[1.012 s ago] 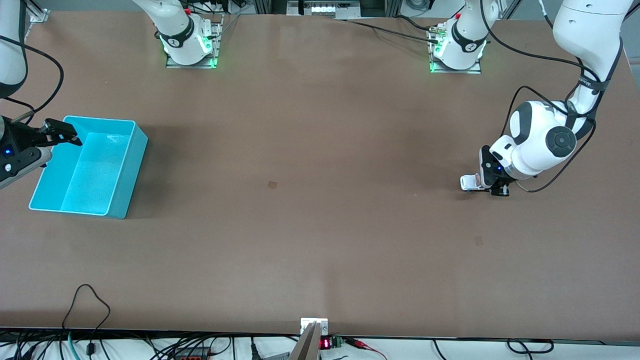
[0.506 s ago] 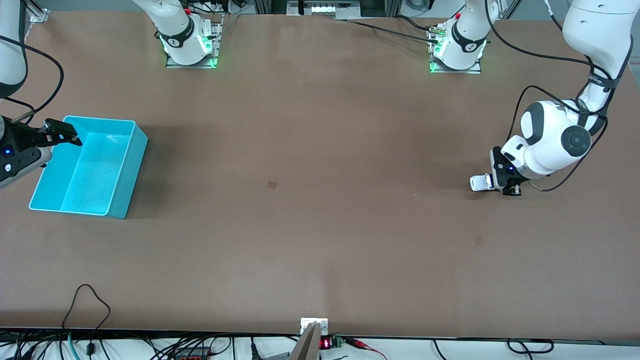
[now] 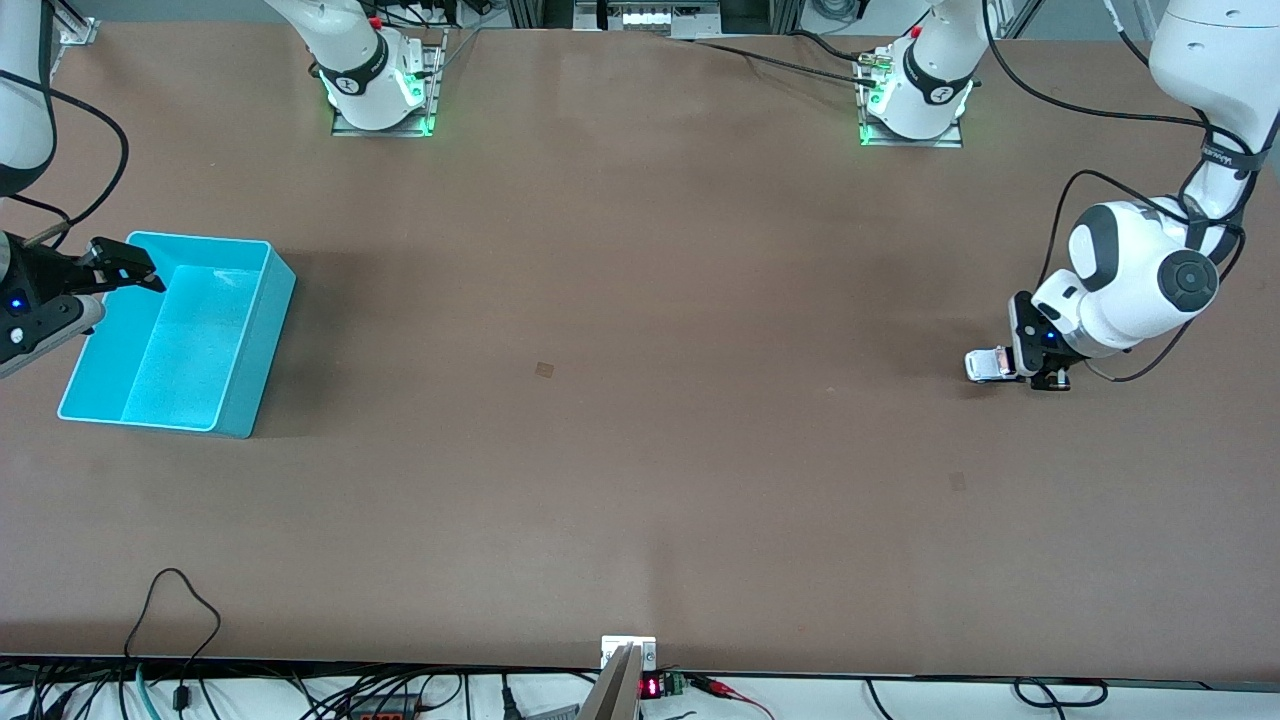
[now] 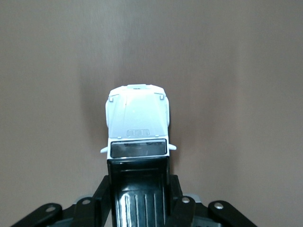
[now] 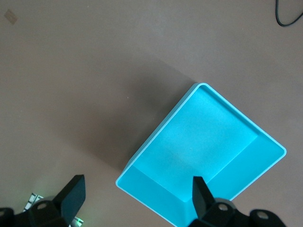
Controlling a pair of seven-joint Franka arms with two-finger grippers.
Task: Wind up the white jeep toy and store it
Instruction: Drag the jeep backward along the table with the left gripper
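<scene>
While gripped (left pincer (image 3: pixel 1022 368)): white jeep toy (image 4: pixel 137 123)

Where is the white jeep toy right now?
The white jeep toy is on the table at the left arm's end, clamped in the left gripper, with the turquoise bin at the right arm's end.

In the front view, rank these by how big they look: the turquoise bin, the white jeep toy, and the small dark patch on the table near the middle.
1. turquoise bin
2. white jeep toy, partly hidden by the left gripper
3. dark patch
</scene>
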